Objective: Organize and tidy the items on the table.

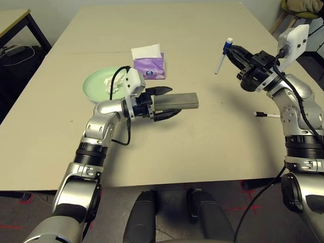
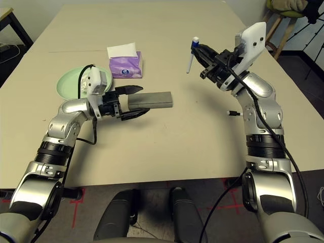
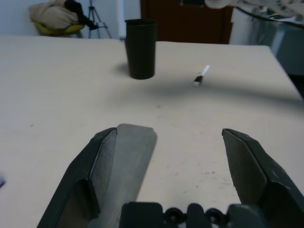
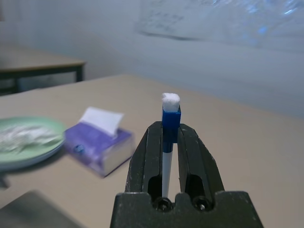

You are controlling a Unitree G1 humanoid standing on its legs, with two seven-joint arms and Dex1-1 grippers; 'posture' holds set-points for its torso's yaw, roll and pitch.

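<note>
Purple tissue box (image 1: 149,68), green plate (image 1: 96,82), grey case (image 1: 177,100)

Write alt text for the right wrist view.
The right gripper is shut on a blue-capped pen, held upright above a beige table. Behind it sit a purple tissue box and a green plate holding a crumpled tissue.

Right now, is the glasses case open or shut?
Shut: the glasses case lies flat on the table as one closed grey bar, between the open left gripper fingers.

A plain lab or office room; the large beige table (image 1: 202,152) stands on dark carpet marked with red tape (image 2: 76,200); left of the table, a black-legged side table (image 1: 15,23); beyond its far right corner, a tripod (image 3: 92,19) and a yellow chair (image 3: 52,26).
</note>
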